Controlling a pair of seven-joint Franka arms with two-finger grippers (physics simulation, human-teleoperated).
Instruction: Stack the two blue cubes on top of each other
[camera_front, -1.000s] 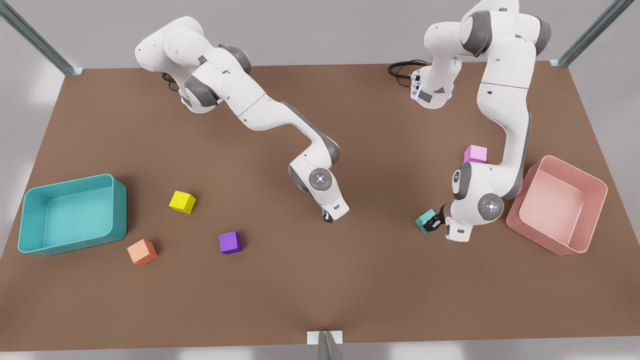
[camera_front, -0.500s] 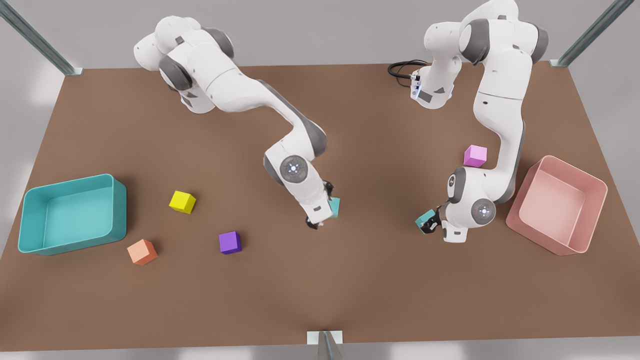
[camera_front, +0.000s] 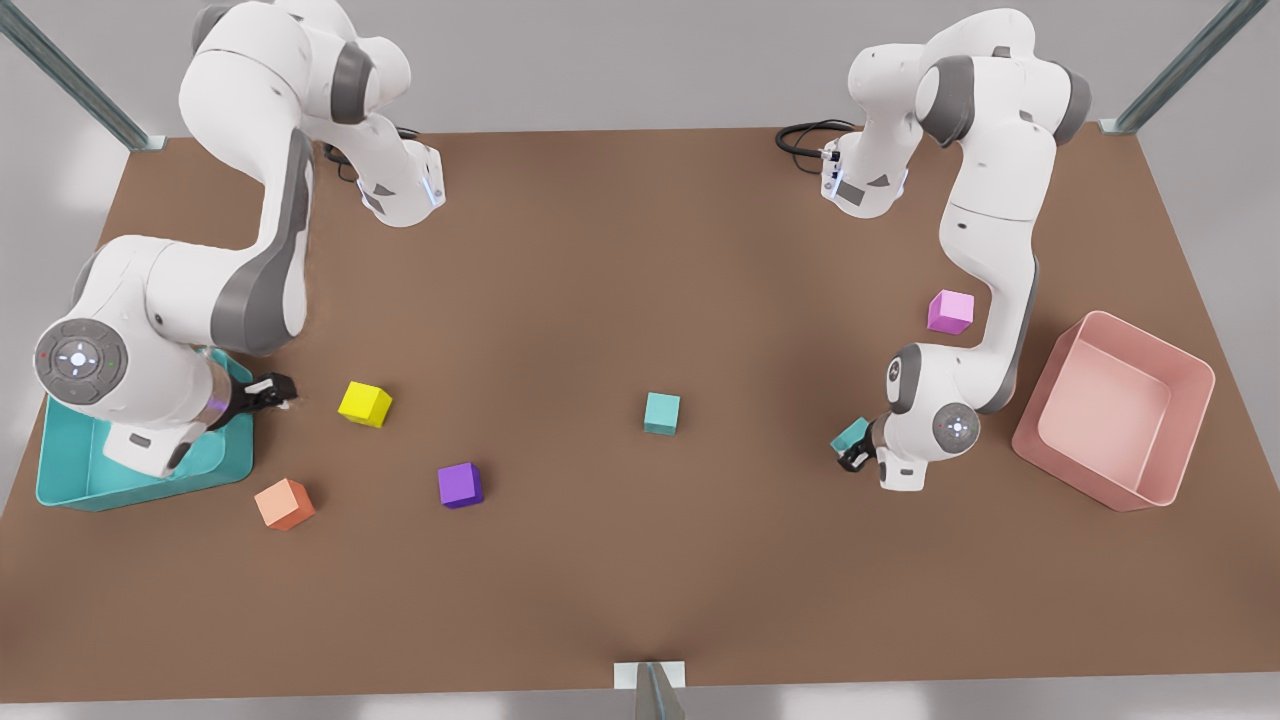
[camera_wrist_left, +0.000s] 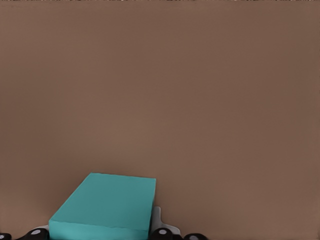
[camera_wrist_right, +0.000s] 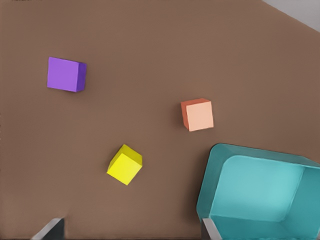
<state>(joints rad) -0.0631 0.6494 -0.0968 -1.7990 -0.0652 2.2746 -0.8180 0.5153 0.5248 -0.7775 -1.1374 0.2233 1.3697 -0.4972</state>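
One small matte teal cube (camera_front: 661, 412) is sat alone mid-table; the other matching teal cube (camera_front: 850, 436) is pinched by the left gripper (camera_front: 857, 451) near the pink bin (camera_front: 1190, 375). The right gripper (camera_front: 272, 391), fingers spread, is parked above the teal tray (camera_front: 60, 490).

Brown table (camera_front: 640, 250), teal tray (camera_front: 70, 478) at left edge, pink bin (camera_front: 1190, 385) at right, yellow cube (camera_front: 364, 403), orange cube (camera_front: 284, 503), purple cube (camera_front: 460, 485) lower left, teal cube (camera_front: 661, 412) at centre, pink cube (camera_front: 950, 311) right.
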